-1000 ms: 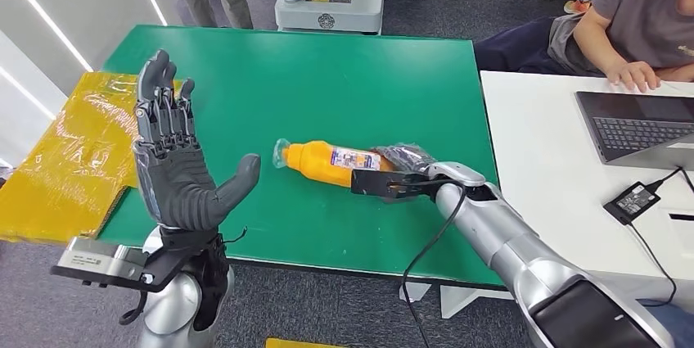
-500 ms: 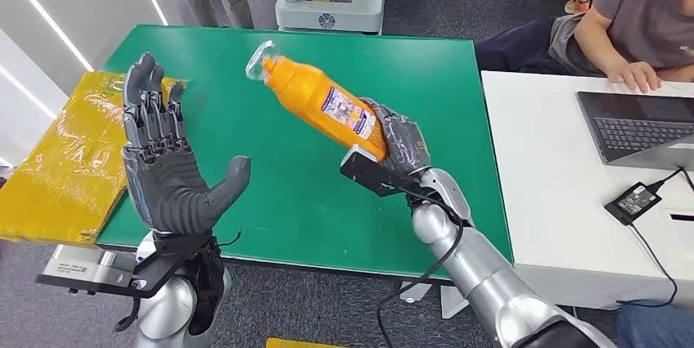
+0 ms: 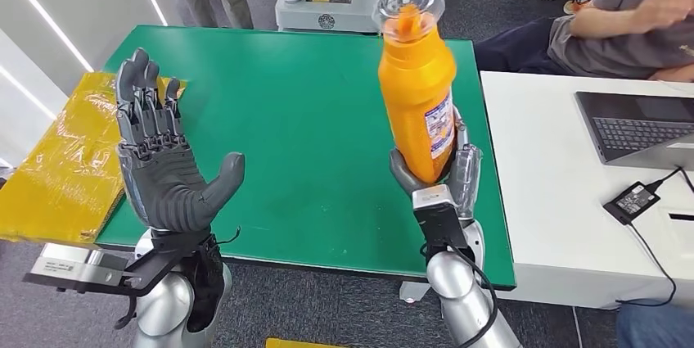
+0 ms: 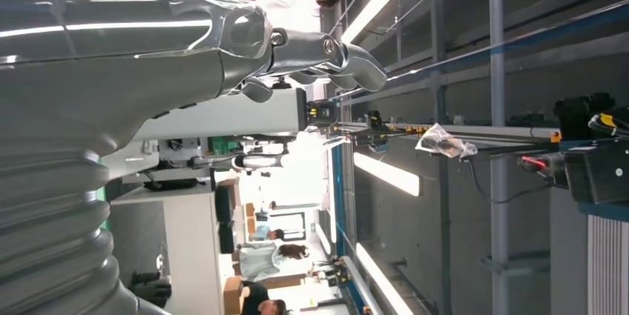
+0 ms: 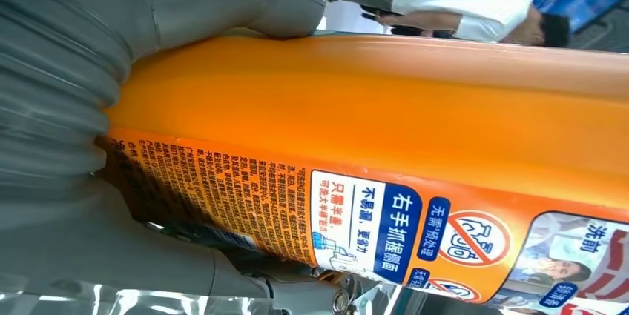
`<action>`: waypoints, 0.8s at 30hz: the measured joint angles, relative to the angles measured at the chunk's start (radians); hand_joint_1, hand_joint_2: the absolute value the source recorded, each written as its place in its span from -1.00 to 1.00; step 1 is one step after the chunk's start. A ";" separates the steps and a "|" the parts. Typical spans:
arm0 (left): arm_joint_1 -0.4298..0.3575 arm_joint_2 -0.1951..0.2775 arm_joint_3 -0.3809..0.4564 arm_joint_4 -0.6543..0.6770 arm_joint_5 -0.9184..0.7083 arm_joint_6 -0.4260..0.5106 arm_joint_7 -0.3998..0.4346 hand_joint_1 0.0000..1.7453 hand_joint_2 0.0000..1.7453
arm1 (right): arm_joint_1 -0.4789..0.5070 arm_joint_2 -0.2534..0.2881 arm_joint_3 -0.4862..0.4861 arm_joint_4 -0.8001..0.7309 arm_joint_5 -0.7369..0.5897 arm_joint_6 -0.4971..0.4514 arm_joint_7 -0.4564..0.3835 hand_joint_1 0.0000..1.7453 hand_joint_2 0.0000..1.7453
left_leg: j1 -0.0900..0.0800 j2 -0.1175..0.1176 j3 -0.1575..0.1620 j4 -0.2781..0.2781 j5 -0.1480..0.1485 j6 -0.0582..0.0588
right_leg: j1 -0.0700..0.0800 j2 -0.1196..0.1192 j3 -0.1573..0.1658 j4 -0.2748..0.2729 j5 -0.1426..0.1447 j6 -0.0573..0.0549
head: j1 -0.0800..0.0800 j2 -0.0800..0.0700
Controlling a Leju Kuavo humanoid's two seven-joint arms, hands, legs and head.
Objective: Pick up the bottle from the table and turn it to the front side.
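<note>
Right hand [image 3: 434, 180] grips the orange bottle [image 3: 417, 94] by its base, holding it upright above the green table [image 3: 311, 119]; left hand [image 3: 164, 168] raised, fingers spread, holding nothing

A green desk [image 3: 311, 119] carries the work area. Beside it, on the right, stands a white desk [image 3: 548, 201] with a laptop [image 3: 638, 127] and a black adapter [image 3: 632, 199] with its cable lying on it.
</note>
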 joint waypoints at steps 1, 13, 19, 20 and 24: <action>0.000 0.000 0.000 0.000 0.001 -0.003 0.000 -1.00 1.00 | 0.009 0.001 -0.002 -0.011 -0.004 0.002 -0.004 1.00 1.00 | 0.000 0.000 0.000 0.000 0.000 0.000 | 0.000 0.000 0.000 0.000 0.000 0.000 | 0.000 0.000; -0.147 -0.005 -0.043 0.146 0.126 -0.338 0.034 -1.00 1.00 | 0.030 -0.010 0.056 -0.063 -0.046 0.170 -0.011 1.00 1.00 | 0.000 0.000 0.000 0.000 0.001 0.000 | 0.000 0.001 0.000 0.000 0.001 0.000 | 0.000 0.000; -0.233 -0.005 -0.062 0.246 0.122 -0.368 0.036 -1.00 1.00 | -0.021 -0.029 0.122 -0.044 -0.041 0.244 -0.011 1.00 1.00 | 0.000 0.000 0.000 0.000 0.001 0.000 | 0.000 0.001 0.000 0.001 0.001 0.000 | 0.000 0.000; -0.244 -0.005 -0.066 0.260 0.123 -0.373 0.036 -1.00 1.00 | -0.032 -0.032 0.132 -0.038 -0.039 0.257 -0.011 1.00 1.00 | 0.000 0.000 0.000 0.000 0.001 0.000 | 0.000 0.001 0.000 0.001 0.001 0.000 | 0.000 0.000; -0.271 -0.005 -0.082 0.301 0.122 -0.384 0.036 -1.00 1.00 | -0.061 -0.037 0.171 -0.019 -0.034 0.287 -0.012 1.00 1.00 | 0.000 0.000 0.000 0.000 0.001 0.000 | 0.000 0.001 0.000 0.000 0.001 0.000 | 0.000 0.000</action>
